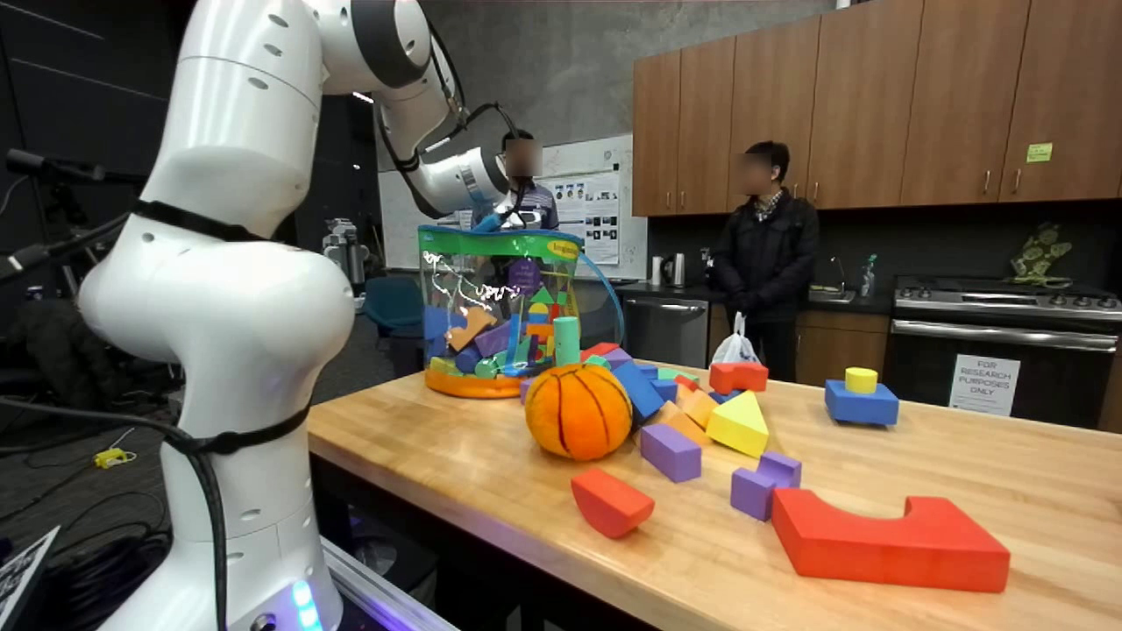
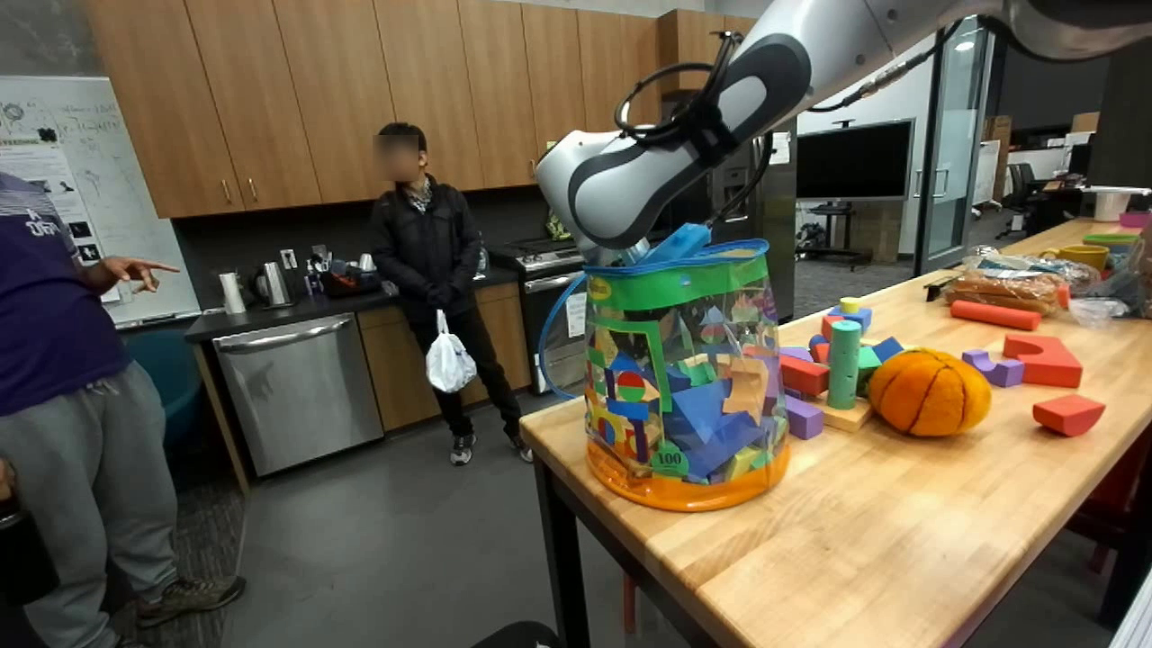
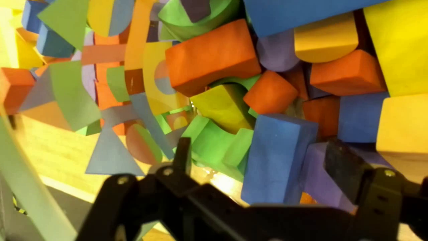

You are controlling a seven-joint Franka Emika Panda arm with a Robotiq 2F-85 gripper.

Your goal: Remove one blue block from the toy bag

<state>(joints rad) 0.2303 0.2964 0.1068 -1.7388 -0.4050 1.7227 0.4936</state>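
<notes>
Pointing down into the bag (image 2: 688,286), the gripper (image 3: 262,160) shows its jaws wide apart in the wrist view. Grip state: nothing clamped. A blue block (image 3: 272,160) sits between the two fingers (image 3: 183,155) as seen by the wrist camera, with a broad gap toward one finger and a narrow gap toward the other; whether the fingertips are level with the block cannot be told. A green block (image 3: 212,147) and a purple block (image 3: 317,175) lie just beside the blue block, one to each side.

The blue block is inside the bag, among mixed blocks (image 3: 214,57). The bag stands upright on the table (image 2: 810,513), near a corner. In both exterior views the end of the arm (image 1: 228,114) is at the bag's mouth; the fingers are hidden there.

Outside the bag, a ball (image 1: 578,412) rests on the table near loose blocks (image 1: 671,451). In an exterior view, a green cylinder (image 2: 844,364) stands upright between bag and ball. A red arch (image 1: 885,552) lies well apart from the bag. A yellow cylinder (image 1: 862,379) sits on a blue base (image 1: 862,407). Beyond the table, a person (image 2: 427,238) holds a white sack (image 2: 450,360).
</notes>
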